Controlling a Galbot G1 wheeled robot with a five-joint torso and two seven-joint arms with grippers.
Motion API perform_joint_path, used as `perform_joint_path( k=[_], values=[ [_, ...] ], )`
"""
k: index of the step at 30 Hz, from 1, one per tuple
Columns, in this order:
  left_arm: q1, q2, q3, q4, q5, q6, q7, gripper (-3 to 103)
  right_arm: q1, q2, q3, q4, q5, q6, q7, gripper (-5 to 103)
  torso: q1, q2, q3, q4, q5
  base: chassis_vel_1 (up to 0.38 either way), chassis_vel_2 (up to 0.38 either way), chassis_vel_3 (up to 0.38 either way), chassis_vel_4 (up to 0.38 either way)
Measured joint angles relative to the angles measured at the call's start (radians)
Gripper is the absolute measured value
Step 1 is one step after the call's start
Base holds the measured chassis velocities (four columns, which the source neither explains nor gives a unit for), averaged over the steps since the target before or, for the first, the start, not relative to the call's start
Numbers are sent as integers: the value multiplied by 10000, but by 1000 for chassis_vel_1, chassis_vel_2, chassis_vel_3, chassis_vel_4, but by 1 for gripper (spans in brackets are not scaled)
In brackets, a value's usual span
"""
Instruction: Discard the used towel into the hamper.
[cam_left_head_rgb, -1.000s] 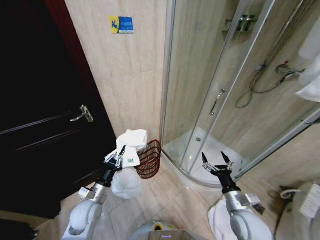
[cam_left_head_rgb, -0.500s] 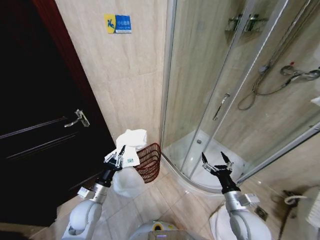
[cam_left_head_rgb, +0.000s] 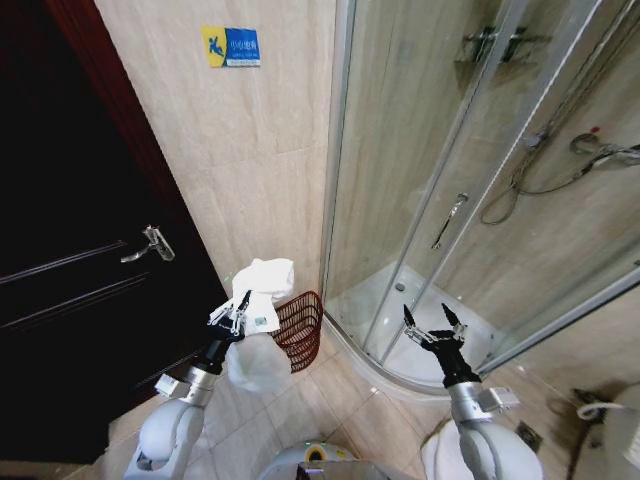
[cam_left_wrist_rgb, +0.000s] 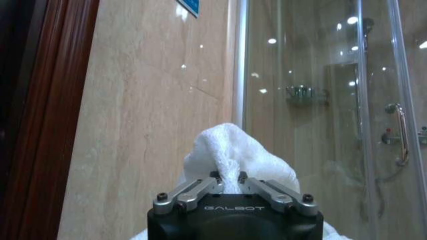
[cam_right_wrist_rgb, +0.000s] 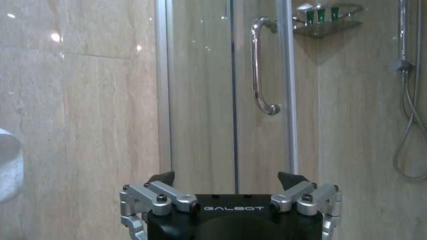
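Beige tiled wall (cam_left_head_rgb: 250, 170): the broad surface ahead of me, bearing a small blue and yellow sign (cam_left_head_rgb: 231, 46) high up. Dark door (cam_left_head_rgb: 70, 260): at my left, edged by a reddish-brown frame (cam_left_head_rgb: 110, 90) and fitted with a metal lever handle (cam_left_head_rgb: 146, 243). Glass shower enclosure (cam_left_head_rgb: 450, 200): at my right, with curved sliding panels, a metal door handle (cam_left_head_rgb: 447, 218), a white shower tray (cam_left_head_rgb: 420, 315) at the floor, a shower hose and head (cam_left_head_rgb: 590, 155) on its back wall and a corner shelf (cam_left_head_rgb: 490, 42) high up; in the right wrist view the shelf (cam_right_wrist_rgb: 327, 20) carries small green bottles. Tiled floor (cam_left_head_rgb: 330, 400): beige, running from my base to the wall.

Hamper (cam_left_head_rgb: 297, 328): reddish-brown open-weave wire basket standing on the floor against the wall, between the door and the shower's edge, its mouth tilted toward me. Nothing lies between it and my left arm except the towel itself.

Towel (cam_left_head_rgb: 260, 290): white, bunched, held up in the air just beside the hamper and slightly above its rim; a lower fold hangs down in front of the hamper's left side. In the left wrist view the towel (cam_left_wrist_rgb: 233, 155) rises as a peak out of the jaws.

My left gripper (cam_left_head_rgb: 234, 314): pinched narrow on the towel, raised in front of the wall.

My right gripper (cam_left_head_rgb: 434, 322): spread wide and holding nothing, raised before the shower glass, well apart from the hamper.
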Motion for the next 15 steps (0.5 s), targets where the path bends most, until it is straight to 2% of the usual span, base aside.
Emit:
perform_joint_path(
  k=[15],
  values=[
    [0, 0, 0, 0, 0, 0, -1, 5, 0, 0, 0, 0, 0, 0, 1, 100, 0, 0, 0, 0, 0, 0, 0, 0, 0]
  ],
)
